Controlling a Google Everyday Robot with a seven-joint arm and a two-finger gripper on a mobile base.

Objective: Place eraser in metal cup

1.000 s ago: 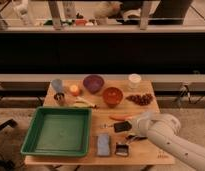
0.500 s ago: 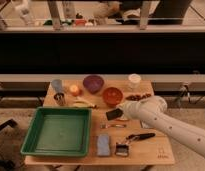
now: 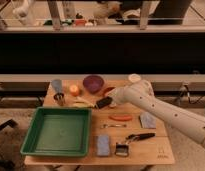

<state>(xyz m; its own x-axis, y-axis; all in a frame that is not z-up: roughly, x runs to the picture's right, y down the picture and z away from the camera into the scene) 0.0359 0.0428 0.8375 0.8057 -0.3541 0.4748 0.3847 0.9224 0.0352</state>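
Observation:
The eraser [image 3: 102,103], a small black block, is held in my gripper [image 3: 107,102], which is shut on it a little above the table's middle. My white arm reaches in from the right. The metal cup [image 3: 59,98], small and dark silver, stands upright near the table's left edge, well to the left of the eraser. A banana [image 3: 82,104] lies between the cup and the eraser.
A green tray [image 3: 28,140] fills the front left. A pale blue cup [image 3: 57,85], an orange fruit [image 3: 74,90], a purple bowl [image 3: 93,83] and a white cup [image 3: 134,78] stand at the back. A carrot [image 3: 121,118], sponge [image 3: 103,144], clip [image 3: 121,149] and black-handled tool [image 3: 139,136] lie in front.
My gripper has taken the eraser from the front of the table and carried it up and to the left, toward the metal cup. The arm now covers the orange bowl.

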